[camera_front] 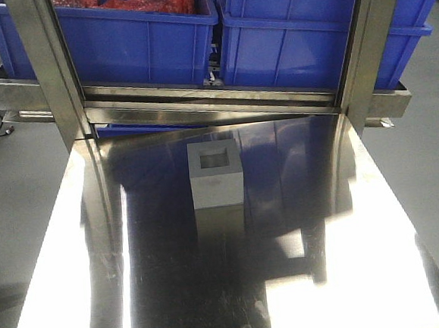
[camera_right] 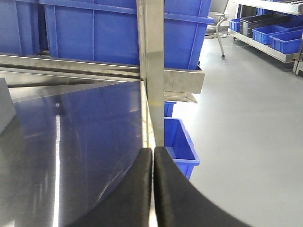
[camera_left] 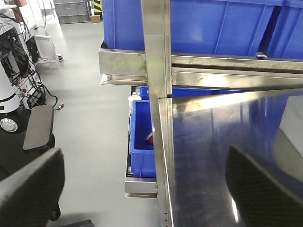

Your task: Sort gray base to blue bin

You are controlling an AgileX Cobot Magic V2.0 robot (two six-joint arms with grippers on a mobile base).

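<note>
1. Well ahead of both sets of jaws, the base sits upright on the table with its recess facing up. It is near the far edge, and nothing touches it.
2. Our left gripper hangs over the table's left edge with its jaws spread wide and nothing between them. The base lies off to their right, partly cut off by the edge of that wrist view.
3. Our right gripper hangs over the right edge, facing a post. Its jaws are pressed together and empty, and the base lies to their left.
4. Beyond the base, farther again from the jaws, two blue bins stand side by side on a rack. The left bin holds red stuff, and the right bin shows only its wall. Both floors are hidden, so we only judge the right bin the likelier target.
5. We judge the task to be at its start: the reach for the base has not begun.
6. For the next move the left gripper looks readier, since its jaws are spread.
   - It would travel right and forward, then come down with the jaws straddling two opposite sides of the base, and close.
   - The lift must then clear the rack rail and the bin's rim.
</note>
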